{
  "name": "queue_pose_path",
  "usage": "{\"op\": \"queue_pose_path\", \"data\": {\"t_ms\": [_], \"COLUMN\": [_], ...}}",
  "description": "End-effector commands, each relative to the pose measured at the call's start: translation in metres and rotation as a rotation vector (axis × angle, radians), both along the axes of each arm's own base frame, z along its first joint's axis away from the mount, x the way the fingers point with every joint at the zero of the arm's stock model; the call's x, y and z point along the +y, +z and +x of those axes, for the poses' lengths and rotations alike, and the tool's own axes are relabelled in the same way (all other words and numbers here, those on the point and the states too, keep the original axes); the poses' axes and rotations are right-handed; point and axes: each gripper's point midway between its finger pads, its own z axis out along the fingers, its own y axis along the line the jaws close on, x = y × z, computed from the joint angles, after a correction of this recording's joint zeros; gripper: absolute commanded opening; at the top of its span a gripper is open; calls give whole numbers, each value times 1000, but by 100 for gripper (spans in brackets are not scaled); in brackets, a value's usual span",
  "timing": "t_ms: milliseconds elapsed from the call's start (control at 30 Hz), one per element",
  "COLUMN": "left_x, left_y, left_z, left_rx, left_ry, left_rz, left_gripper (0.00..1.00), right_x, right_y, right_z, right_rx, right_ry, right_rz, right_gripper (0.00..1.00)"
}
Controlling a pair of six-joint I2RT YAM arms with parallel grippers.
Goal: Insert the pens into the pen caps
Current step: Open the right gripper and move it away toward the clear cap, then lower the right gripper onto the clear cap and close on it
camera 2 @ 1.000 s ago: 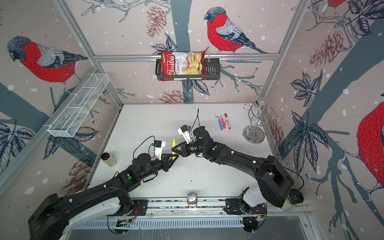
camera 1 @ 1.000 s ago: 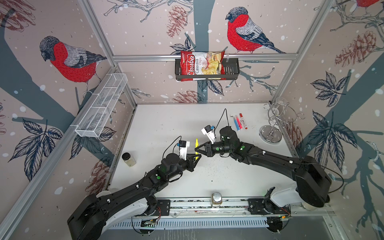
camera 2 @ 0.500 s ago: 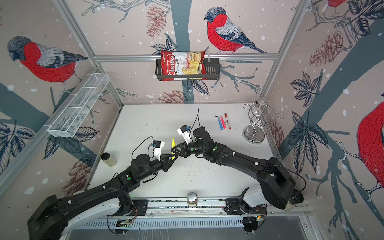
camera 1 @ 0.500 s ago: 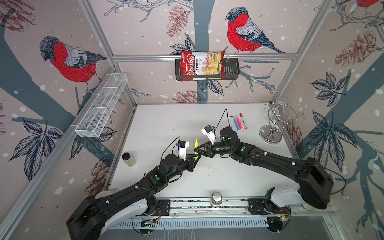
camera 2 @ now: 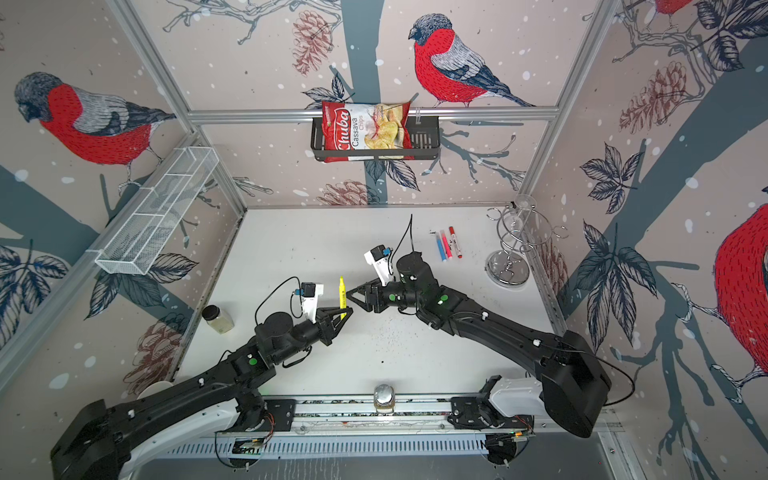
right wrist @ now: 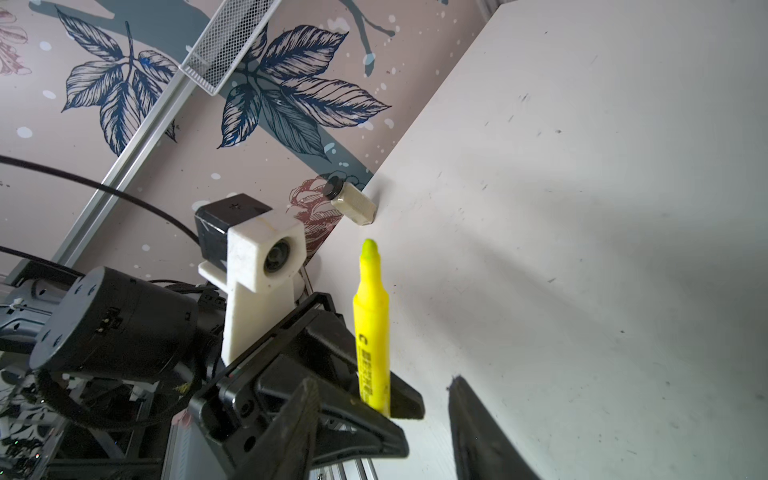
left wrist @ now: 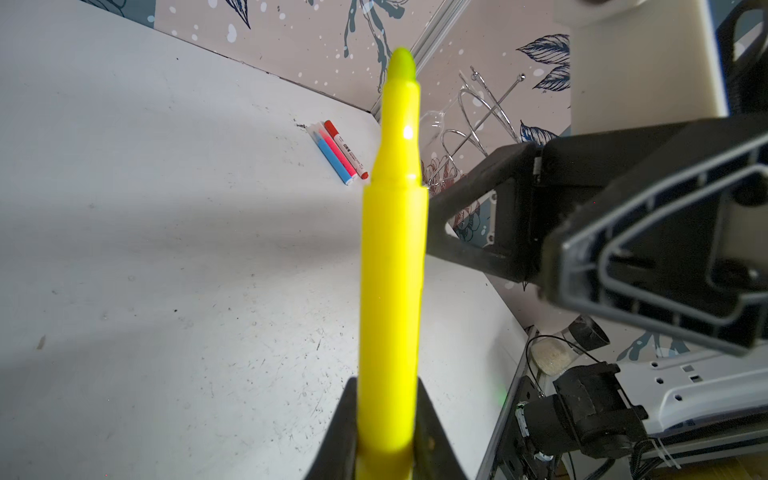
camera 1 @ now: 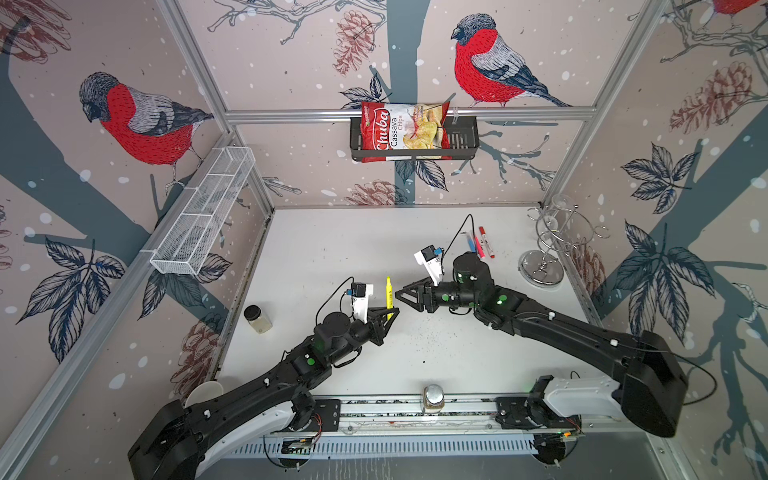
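Standing upright in the air, the yellow pen (camera 1: 389,296) is clamped at its lower end by the left gripper (camera 1: 390,313), whose jaws are pressed together on the barrel. Its tip points up. This tip is visible in the left wrist view, so I can tell that it is bare. The pen is well apart from the chrome wire stand (camera 2: 508,266). Between the pen and the stand is the right gripper (camera 1: 400,295), just beside the pen but apart from it, with its jaws spread. Three other pens (camera 2: 446,246), one blue, one pink and one white with red ends, lie side by side on the white table (camera 2: 415,361) near the stand.
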Motion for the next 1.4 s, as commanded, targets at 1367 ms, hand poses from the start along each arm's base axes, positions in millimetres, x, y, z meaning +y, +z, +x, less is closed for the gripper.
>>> {"op": "queue_pose_path", "data": {"t_ms": [1367], "left_x": [7], "left_y": [4], "left_z": [-7], "left_rx": [-104], "left_ry": [-19], "left_rz": [38], "left_gripper": [0], "right_x": [-242], "right_y": [-174], "right_z": [86], "right_rx": [427], "right_ry": [-967], "right_rz": [-702], "right_gripper": [39]}}
